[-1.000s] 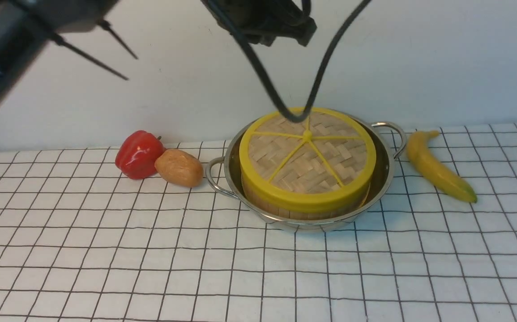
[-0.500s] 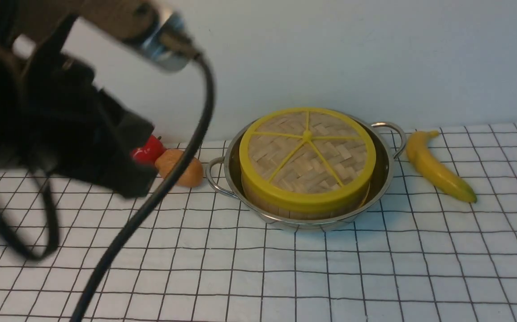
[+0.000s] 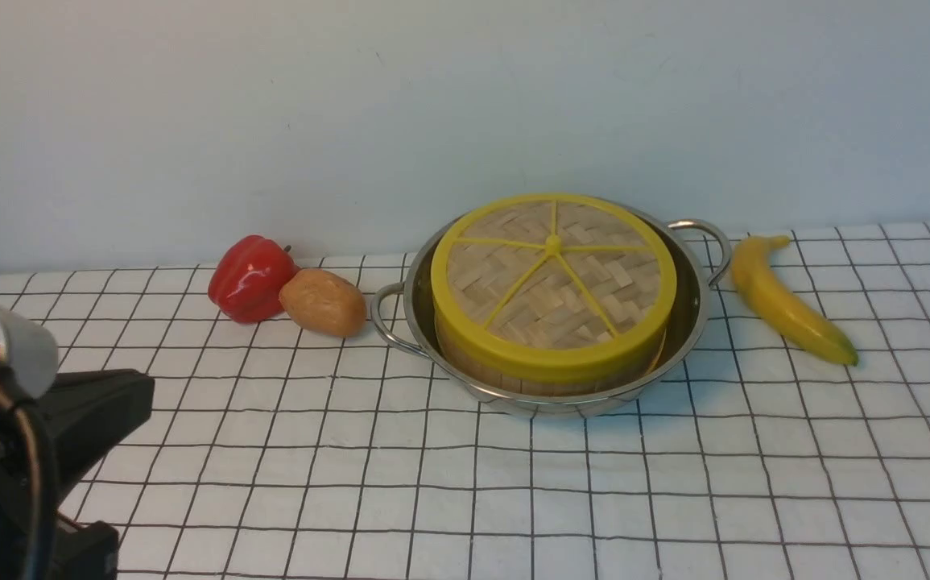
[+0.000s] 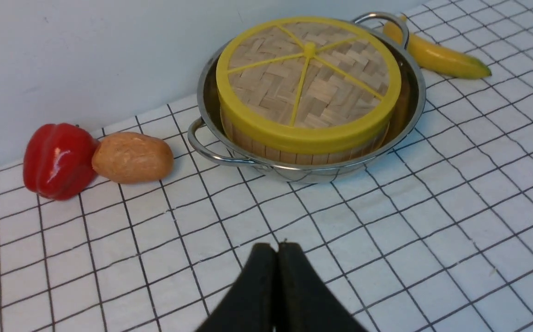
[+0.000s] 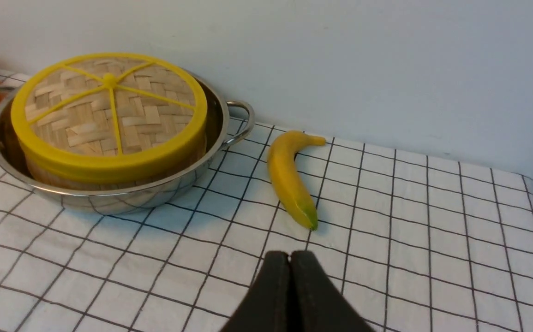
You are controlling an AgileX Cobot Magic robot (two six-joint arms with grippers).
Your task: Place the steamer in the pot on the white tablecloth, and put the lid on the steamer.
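Left fingers: pressed together, holding nothing, hanging over bare cloth well to the left of the pot.
Right fingers: pressed together too, empty, well back from the banana's green tip.
Lid: sits flat on top of the steamer, yellow spokes up.
Steamer: stands inside the pot, only its wooden wall showing under the lid.
Pot: on the white tablecloth, towards the far wall.
Banana: right of the pot, just beside its handle.
Potato: left of the pot, touching the red pepper.
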